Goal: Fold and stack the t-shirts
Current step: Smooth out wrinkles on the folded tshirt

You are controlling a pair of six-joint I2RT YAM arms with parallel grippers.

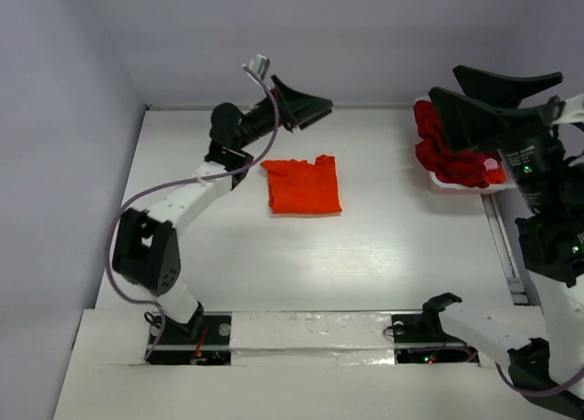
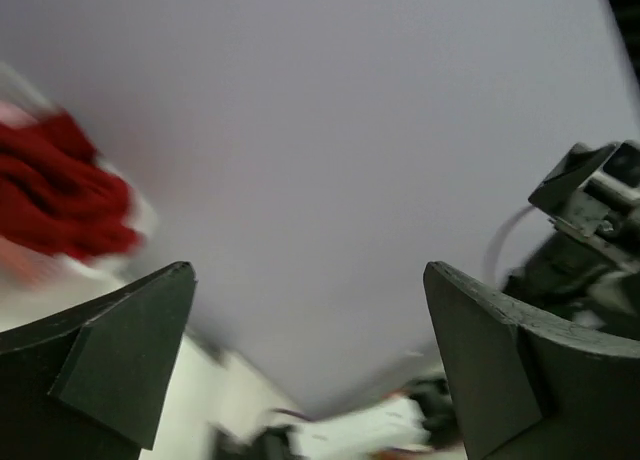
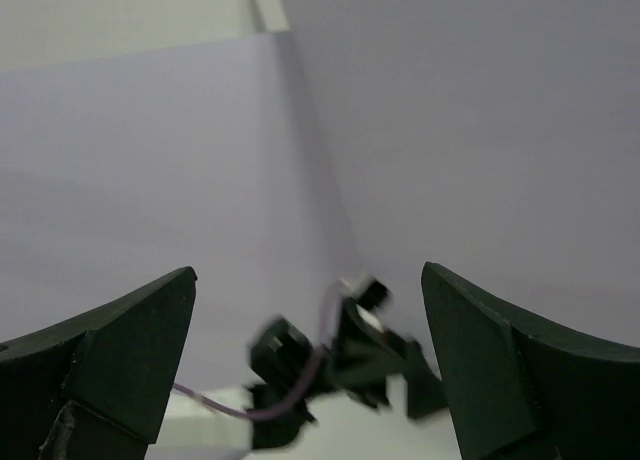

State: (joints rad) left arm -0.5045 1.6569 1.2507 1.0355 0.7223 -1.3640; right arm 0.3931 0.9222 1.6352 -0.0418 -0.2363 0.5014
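Room lies open on the pale bench (image 1: 365, 265) all round the folded orange-red t-shirt (image 1: 304, 186), which sits left of centre, long axis running left to right; grey walls (image 1: 64, 119) close the left and far sides; the dark crimson t-shirt (image 1: 447, 151) is heaped in the white basket (image 1: 443, 188) at far right, pink cloth (image 1: 495, 175) at its near edge; my left end effector (image 2: 308, 268) and right end effector (image 3: 308, 268) hang raised, fingers wide apart, empty.
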